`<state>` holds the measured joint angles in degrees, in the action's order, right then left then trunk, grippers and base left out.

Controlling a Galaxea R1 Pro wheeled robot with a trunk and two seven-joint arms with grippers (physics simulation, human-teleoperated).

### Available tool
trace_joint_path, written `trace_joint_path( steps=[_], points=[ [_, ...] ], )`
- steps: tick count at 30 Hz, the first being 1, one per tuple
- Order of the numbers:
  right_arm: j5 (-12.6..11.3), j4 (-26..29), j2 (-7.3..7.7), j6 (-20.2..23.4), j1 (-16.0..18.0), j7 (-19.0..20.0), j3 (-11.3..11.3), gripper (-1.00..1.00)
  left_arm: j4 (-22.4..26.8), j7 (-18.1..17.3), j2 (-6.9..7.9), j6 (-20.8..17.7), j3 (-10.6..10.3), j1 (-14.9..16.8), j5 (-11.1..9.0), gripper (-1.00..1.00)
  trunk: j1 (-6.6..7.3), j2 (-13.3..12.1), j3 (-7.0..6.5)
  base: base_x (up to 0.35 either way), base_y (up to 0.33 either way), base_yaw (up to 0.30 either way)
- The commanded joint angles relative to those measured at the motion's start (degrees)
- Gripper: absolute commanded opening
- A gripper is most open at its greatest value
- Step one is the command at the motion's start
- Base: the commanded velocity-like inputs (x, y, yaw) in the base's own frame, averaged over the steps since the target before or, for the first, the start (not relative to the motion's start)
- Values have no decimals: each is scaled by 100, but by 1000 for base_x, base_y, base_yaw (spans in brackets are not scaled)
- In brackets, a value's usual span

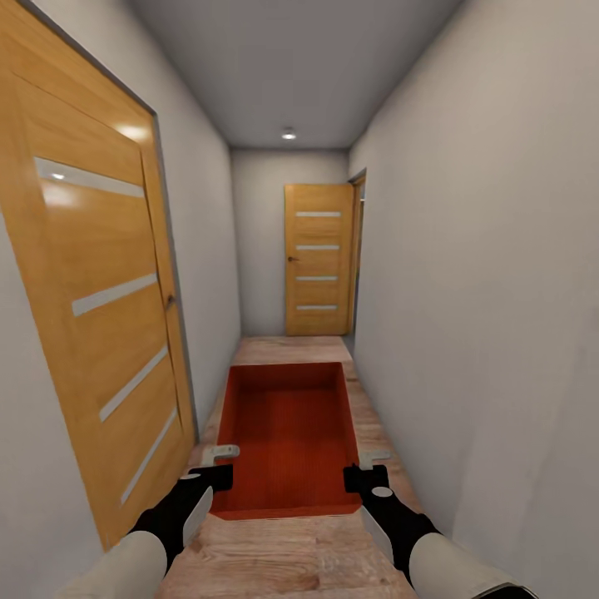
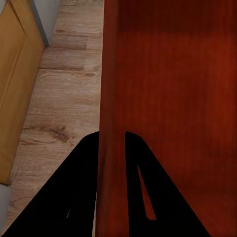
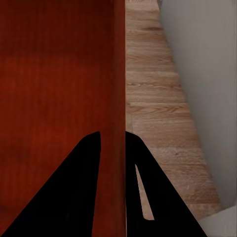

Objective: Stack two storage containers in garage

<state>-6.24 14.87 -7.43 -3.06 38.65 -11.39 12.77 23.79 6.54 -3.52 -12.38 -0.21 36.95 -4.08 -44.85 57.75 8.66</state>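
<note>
Both grippers, left and right, are clamped on opposite side walls of the orange bin, its long axis pointing straight down the hallway.

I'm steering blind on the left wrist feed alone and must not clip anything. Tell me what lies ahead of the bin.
Observer: A narrow hallway; an open wooden door stands at its far end.
Operator: Report the right side of the bin.
Observer: The right tool has one finger on each side of the storage container's right wall, as the left tool does on the left wall.
Operator: Give me clearance on that side.
Observer: A strip of wood floor shows between the container and the pale wall.
</note>
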Motion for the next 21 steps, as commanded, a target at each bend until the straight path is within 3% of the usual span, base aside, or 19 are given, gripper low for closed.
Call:
trace_joint_path(
  steps=[1, 21],
  points=[
    [10, 51, 4, -27, 11, -39, -143, -100, 3, 76, 44, -45, 12, -3, 56, -100, -4, 6, 8, 323, 0, 0],
    [9, 51, 4, 2, 11, -39, -143, -100, 3, 76, 48, -45, 12, -3, 56, -100, -4, 6, 8, 323, 0, 0]
  ],
)
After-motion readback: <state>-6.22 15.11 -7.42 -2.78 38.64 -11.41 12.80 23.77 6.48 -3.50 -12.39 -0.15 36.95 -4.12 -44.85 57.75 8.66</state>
